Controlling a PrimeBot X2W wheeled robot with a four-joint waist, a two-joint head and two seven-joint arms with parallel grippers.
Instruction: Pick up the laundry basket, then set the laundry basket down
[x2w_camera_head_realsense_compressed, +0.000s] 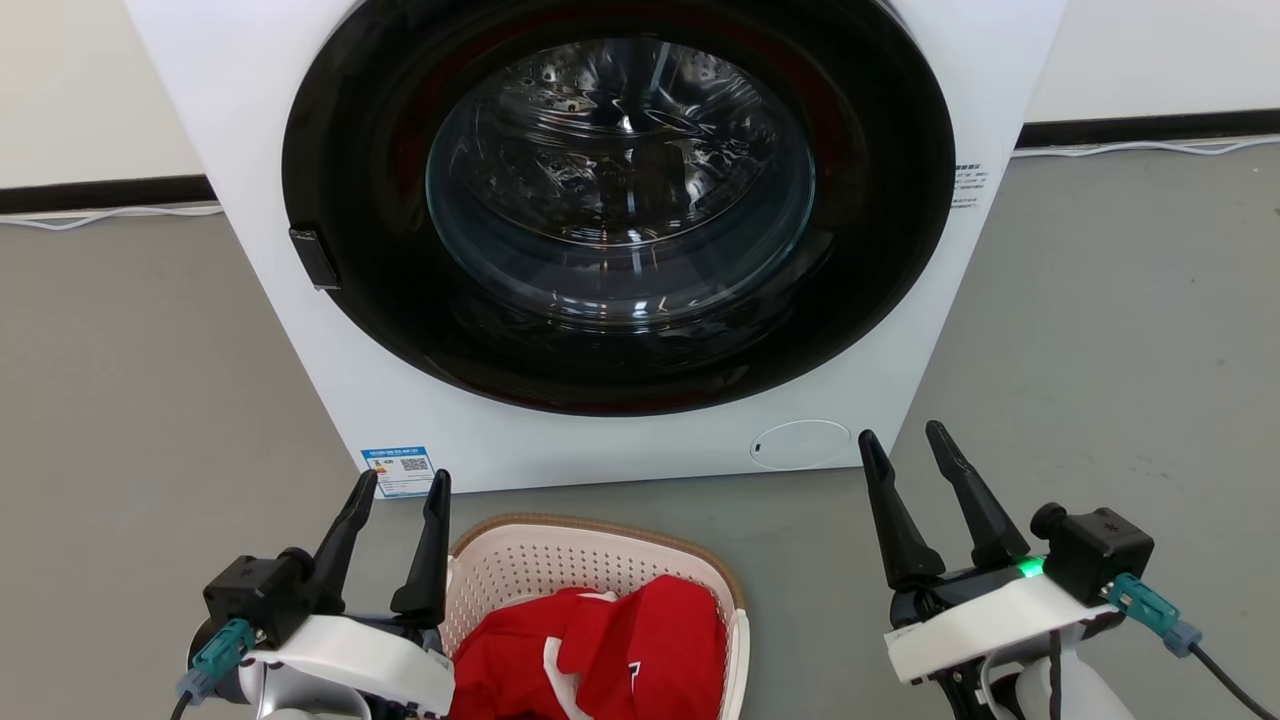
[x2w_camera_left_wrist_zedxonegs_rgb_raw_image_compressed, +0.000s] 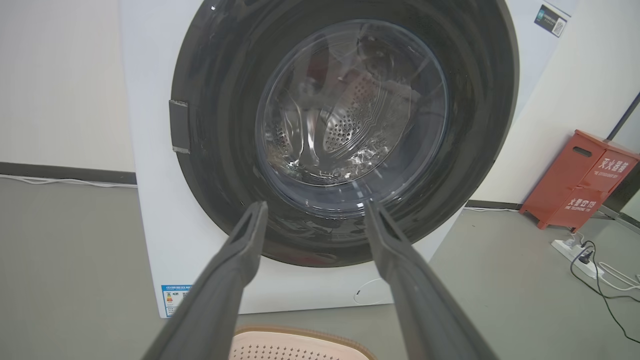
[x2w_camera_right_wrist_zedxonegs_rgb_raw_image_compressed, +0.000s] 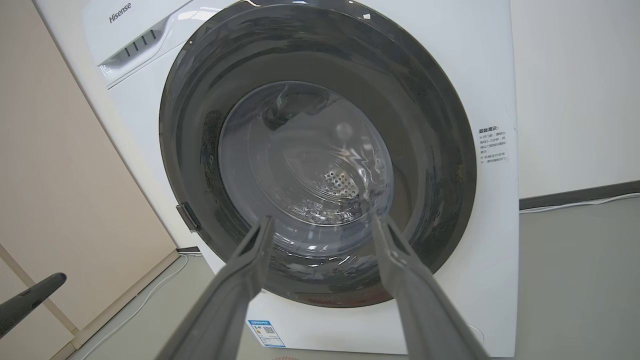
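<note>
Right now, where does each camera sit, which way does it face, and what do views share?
Head view: on the head, looking down at the washing machine and laundry basket; left hand and right hand open.
Left wrist view: on that wrist, along its fingers toward the machine's door; basket rim below.
Right wrist view: on that wrist, along its fingers toward the door.
All share the door.

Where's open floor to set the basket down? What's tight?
Free: grey floor left of the washing machine; likewise on its right. Tight: the strip between its front and the laundry basket. Far right by the wall, a red cabinet and a power strip.
</note>
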